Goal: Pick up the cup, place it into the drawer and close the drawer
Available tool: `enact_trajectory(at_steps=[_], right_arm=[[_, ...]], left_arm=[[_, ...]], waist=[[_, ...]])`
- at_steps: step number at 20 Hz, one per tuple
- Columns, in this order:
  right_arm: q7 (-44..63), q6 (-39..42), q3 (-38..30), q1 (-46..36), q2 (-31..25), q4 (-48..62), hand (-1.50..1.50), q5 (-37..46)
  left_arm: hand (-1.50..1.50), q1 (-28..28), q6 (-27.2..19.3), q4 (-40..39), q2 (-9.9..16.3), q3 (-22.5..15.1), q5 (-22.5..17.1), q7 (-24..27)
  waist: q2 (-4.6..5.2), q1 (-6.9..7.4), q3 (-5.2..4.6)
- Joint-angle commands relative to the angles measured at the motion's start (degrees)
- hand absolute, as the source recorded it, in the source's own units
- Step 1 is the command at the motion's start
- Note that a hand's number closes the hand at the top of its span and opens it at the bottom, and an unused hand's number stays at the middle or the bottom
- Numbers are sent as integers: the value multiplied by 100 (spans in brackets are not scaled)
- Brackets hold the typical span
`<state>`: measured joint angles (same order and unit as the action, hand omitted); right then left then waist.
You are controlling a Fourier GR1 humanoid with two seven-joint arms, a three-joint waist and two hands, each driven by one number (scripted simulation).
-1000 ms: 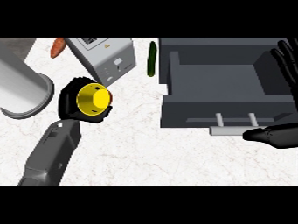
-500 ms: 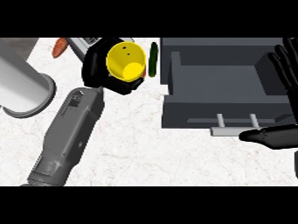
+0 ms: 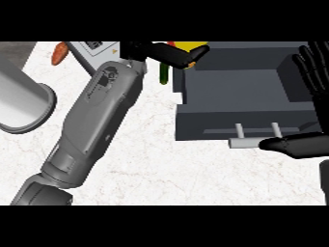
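A yellow cup (image 3: pixel 189 47) shows only as a small patch at the top edge, at the open grey drawer's (image 3: pixel 247 103) back left corner. My left hand (image 3: pixel 168 53) is curled round the cup and hides most of it, with the grey forearm stretching up from the lower left. The drawer stands pulled out, its handle (image 3: pixel 256 142) facing me. My right hand (image 3: pixel 322 77) rests open at the drawer's right side, fingers up and thumb lying by the handle.
A large grey cylinder (image 3: pixel 10 96) lies at the left. A grey box-like appliance (image 3: pixel 95 48) and an orange item (image 3: pixel 59 55) sit at the back left. A green vegetable (image 3: pixel 164 75) lies just left of the drawer.
My left arm has carried the cup up and to the right, from above the counter to the drawer's back left corner. The right hand has stayed in place.
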<state>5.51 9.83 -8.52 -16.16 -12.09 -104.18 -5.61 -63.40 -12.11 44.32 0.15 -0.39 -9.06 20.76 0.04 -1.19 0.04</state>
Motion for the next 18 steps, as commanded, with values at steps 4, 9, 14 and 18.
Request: enact_trajectory(at_steps=[4,9,14,18], right_arm=[[-170,229,-57,156,-52,-48,-150,-195],[-212,246,-11,-159,-56,124,-150,-189],[-258,401,-25,-359,-137,242,-150,-312],[-304,354,126,-559,-35,411,-150,-201]], left_arm=[[150,-1152,-789,-1290,-15,-463,-313,-834],[150,-1463,-935,-2250,-15,-795,-475,-714],[150,-1345,-396,-2648,-15,-1359,-660,-927],[150,-1318,-265,-2696,-15,-1743,-792,-1008]], waist=[[58,-265,5],[132,-442,8],[191,-662,12],[265,-883,14]])
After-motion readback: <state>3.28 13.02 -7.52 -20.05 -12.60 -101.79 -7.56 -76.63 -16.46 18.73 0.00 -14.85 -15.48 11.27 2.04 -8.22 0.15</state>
